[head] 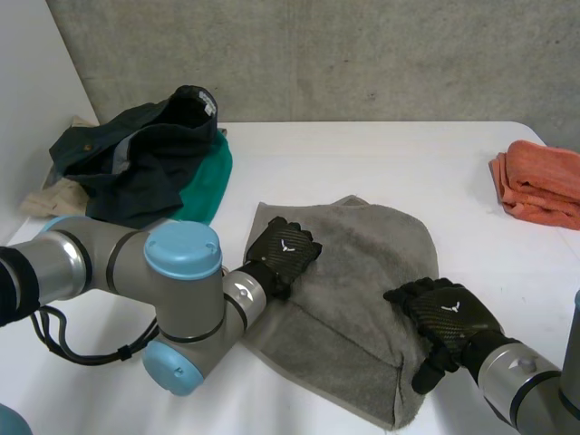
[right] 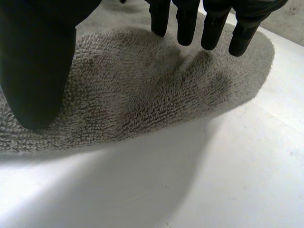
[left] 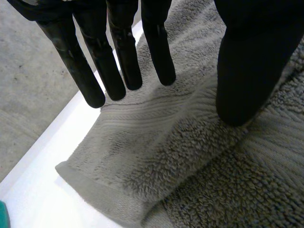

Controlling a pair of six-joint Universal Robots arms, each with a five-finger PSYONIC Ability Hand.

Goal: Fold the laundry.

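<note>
A grey towel (head: 353, 299) lies folded over on the white table (head: 362, 163), in the middle near the front. My left hand (head: 283, 248) rests on the towel's left part, close to its far left corner. In the left wrist view its fingers (left: 118, 61) reach out straight over the towel (left: 190, 156), just short of a folded edge, with the thumb held apart. My right hand (head: 444, 317) lies on the towel's right edge. The right wrist view has its fingers (right: 187, 23) straight and spread above the towel (right: 142, 90), gripping nothing.
A heap of dark clothes (head: 145, 154) over a green cloth (head: 208, 186) sits at the back left, with a beige piece (head: 50, 198) beside it. A folded orange towel (head: 539, 186) lies at the right edge. A concrete wall stands behind the table.
</note>
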